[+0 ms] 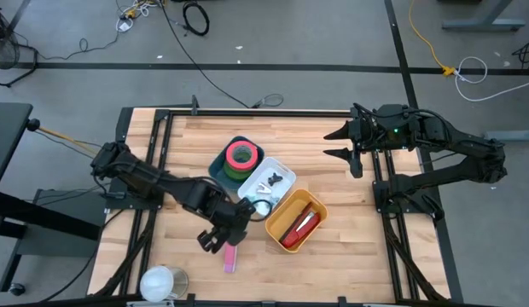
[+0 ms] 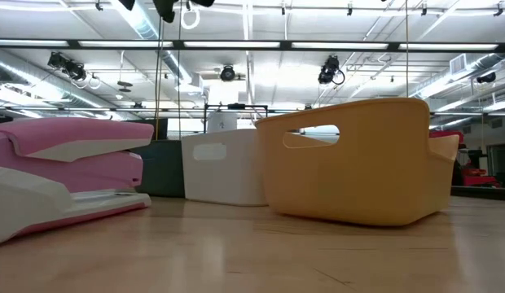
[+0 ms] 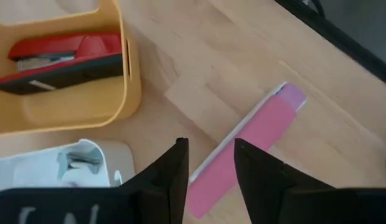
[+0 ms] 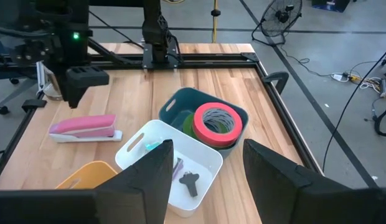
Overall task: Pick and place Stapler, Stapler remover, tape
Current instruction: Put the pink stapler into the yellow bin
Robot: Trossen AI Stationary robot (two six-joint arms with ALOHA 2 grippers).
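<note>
Pink stapler (image 2: 61, 175) lay nearest the low camera, flat on the wooden table (image 1: 333, 256), outside the bins and near the table's front edge. Left gripper (image 1: 218, 237) hovered directly over it, fingers (image 3: 171, 174) parted and holding nothing; the stapler's pink body (image 3: 249, 146) showed between and beyond them. Yellow bin (image 1: 295, 220) stood just right of that gripper and held a red stapler (image 3: 62, 56). White bin (image 1: 269, 182), touching the yellow one, held a dark staple remover (image 4: 188, 182) and some smaller items too unclear to identify. Teal bin (image 4: 180, 106), against the white bin's far side, held tape rolls: a pink-red roll (image 1: 241, 155) on top of a green one (image 4: 188, 126). Right gripper (image 1: 337, 143) waited above the table's far right corner, well apart from the bins, fingers (image 4: 143, 177) apart and empty. White round object (image 1: 163, 283) sat at the front left edge of the table.
</note>
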